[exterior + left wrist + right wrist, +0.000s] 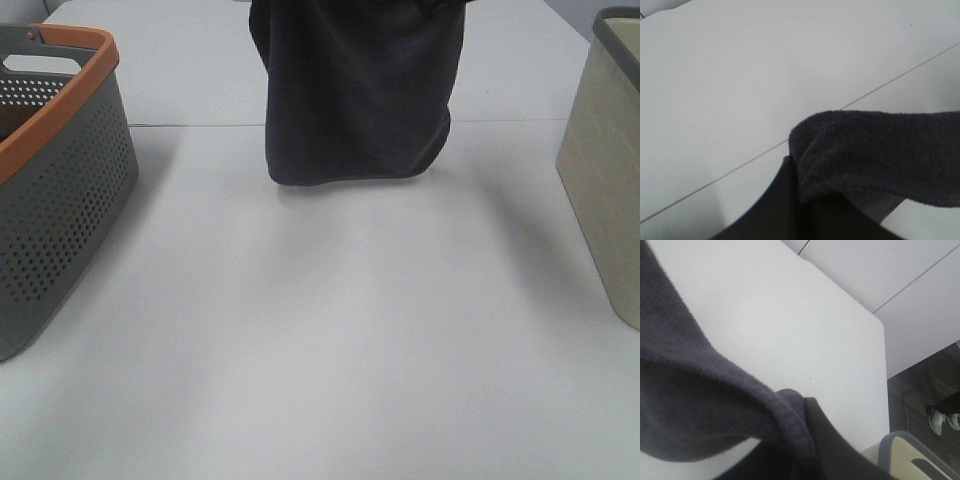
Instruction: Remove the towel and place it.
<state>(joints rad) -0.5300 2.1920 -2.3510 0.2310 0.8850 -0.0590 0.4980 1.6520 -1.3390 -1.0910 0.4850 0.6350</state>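
You have the towel [355,95] hanging at the far middle of the table [320,350], spread as a dark sheet between your two arms. Its top edge runs out of the high view. Its lower hem curls in close over the tabletop — whether it touches the surface cannot be told.

Your left gripper [792,172] has its jaws together, pinched on one upper corner of the cloth; the terry bunches over the dark finger. Your right gripper [810,425] is clamped the same way on the other upper corner, with the fabric folded over its finger.

A grey perforated basket with an orange rim [60,200] stands on the table at the left, and a beige basket with a grey rim [605,170] at the right — both well apart from the towel.
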